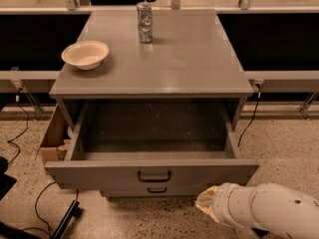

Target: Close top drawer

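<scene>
The top drawer point(152, 133) of the grey cabinet stands pulled out, its crumb-speckled floor showing. Its flat grey front point(99, 174) faces me, with a small black handle point(154, 176) at the centre. My gripper point(204, 203) is at the end of the white arm point(264, 209), low at the bottom right. It sits just below and in front of the right part of the drawer front. I cannot tell whether it touches the front.
A cream bowl point(85, 54) and a metal can point(144, 22) stand on the cabinet top point(189, 59). A lower drawer's handle point(157, 189) shows under the top drawer. A cardboard box point(52, 136) stands left of the cabinet. Cables lie on the speckled floor.
</scene>
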Motion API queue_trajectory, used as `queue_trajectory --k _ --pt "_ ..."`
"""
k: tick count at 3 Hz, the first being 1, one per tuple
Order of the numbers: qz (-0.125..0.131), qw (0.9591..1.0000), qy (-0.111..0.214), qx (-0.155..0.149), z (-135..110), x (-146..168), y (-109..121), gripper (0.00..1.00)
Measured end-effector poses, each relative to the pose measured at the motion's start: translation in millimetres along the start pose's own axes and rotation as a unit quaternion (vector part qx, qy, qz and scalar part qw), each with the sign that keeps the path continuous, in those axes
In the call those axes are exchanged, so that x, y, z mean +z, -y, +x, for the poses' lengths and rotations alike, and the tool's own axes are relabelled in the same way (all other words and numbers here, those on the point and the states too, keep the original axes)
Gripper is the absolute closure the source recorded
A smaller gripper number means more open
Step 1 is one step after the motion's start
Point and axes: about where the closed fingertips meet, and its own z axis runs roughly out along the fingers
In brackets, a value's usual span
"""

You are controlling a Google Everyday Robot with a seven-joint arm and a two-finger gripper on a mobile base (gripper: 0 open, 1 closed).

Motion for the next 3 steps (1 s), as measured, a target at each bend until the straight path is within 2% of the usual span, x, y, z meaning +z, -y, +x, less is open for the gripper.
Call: queue_trajectory --k 2,3 --pt "0.028 0.9987 0.021 -0.038 -58 7 68 1.00" --pt "0.028 0.9987 0.021 -0.038 -58 7 68 1.00"
